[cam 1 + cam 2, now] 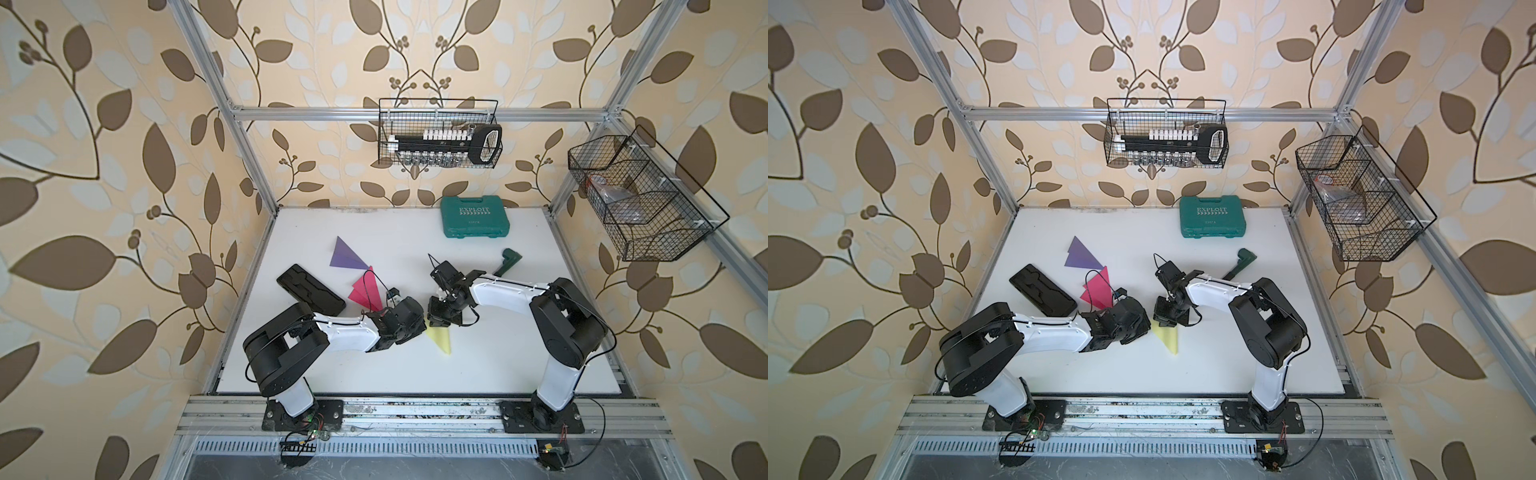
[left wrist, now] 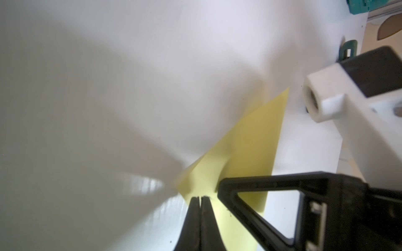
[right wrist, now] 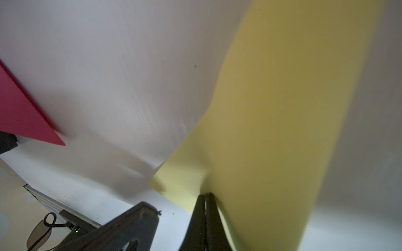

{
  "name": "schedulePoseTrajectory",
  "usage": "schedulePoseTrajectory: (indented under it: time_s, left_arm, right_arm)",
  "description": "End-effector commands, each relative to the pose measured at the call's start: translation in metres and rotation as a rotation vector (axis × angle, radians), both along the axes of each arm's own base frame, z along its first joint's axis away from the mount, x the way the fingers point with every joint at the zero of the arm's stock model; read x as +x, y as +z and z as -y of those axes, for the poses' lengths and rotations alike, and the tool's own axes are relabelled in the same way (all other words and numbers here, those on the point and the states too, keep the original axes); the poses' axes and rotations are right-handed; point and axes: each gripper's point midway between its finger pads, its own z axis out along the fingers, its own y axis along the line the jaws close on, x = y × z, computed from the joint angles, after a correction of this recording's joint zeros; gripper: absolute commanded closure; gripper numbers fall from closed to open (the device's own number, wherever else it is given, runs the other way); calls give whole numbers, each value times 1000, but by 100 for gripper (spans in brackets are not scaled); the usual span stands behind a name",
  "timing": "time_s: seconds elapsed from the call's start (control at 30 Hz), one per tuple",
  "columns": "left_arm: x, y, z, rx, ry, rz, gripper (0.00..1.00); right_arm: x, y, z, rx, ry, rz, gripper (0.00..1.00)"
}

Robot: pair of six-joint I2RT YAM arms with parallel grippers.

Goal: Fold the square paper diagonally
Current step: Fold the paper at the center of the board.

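The square paper [image 1: 442, 340] is pale yellow and lies between the two arms near the table's middle; in both top views only a narrow triangle of it [image 1: 1169, 340] shows. My left gripper [image 2: 200, 197] is shut, with its tips resting against the paper [image 2: 250, 141] near a corner. Whether it pinches an edge I cannot tell. My right gripper [image 3: 205, 194] is shut on the paper [image 3: 282, 108], which puckers at its tips and rises in a curved flap. From above, both grippers [image 1: 420, 328] [image 1: 438, 323] meet over the sheet's far end, nearly touching.
A purple folded triangle [image 1: 347, 254] and pink folded papers [image 1: 365, 289] lie to the far left, beside a black tray [image 1: 311, 289]. A green case [image 1: 475, 217] stands at the back and a green tool [image 1: 508, 262] to the right. Wire baskets [image 1: 440, 133] [image 1: 636, 199] hang on the frame.
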Motion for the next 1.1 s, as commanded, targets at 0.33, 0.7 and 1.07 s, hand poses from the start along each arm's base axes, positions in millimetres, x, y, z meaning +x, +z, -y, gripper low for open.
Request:
schedulePoseTrajectory:
  time_s: [0.33,0.7,1.07]
  left_arm:
    - [13,-5,20,-24,-43,-6,100]
    - [0,-44,13,51,-79,-86,100]
    - [-2,-56,5,128,-84,-111,100]
  right_arm:
    - [-14,-15,12,-53,-1,-53,100]
    - [-6,5,4,-1,12,-7,93]
    - [15,70,6,34,55,106,91]
